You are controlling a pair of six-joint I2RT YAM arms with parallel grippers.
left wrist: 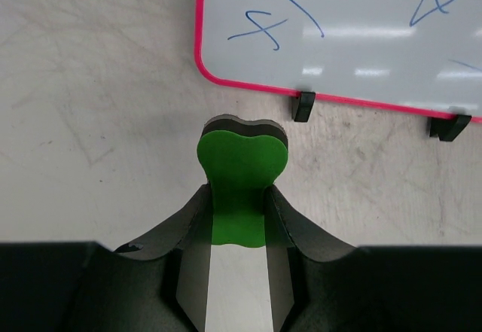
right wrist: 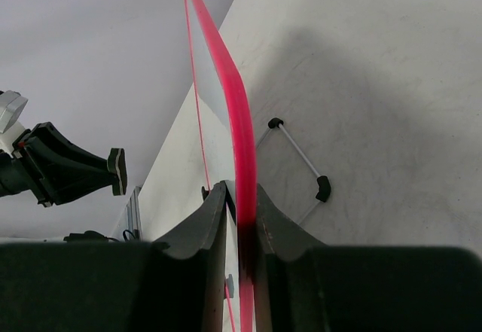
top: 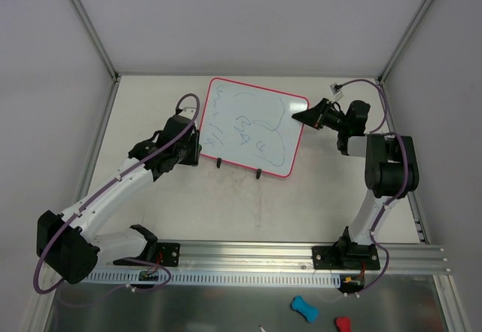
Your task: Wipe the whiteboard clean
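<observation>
Centre of tabletop (top: 301, 211), whiteboard (top: 252, 125) on two black feet (left wrist: 303, 106), written face toward the arms, long edge left to right, right wrist view alone shows right fingers (right wrist: 202, 234) clamped on it, left wrist view, left fingers (left wrist: 187, 230) gripping green eraser (left wrist: 241, 159)

The whiteboard (top: 252, 125) is white, pink-red framed, blue-scribbled, with black feet (left wrist: 303, 106); the eraser (left wrist: 241, 159) is green.

White left arm (top: 113, 189) and right arm (top: 367, 213) with black joints, purple cables (top: 364, 80) looped alongside.
</observation>
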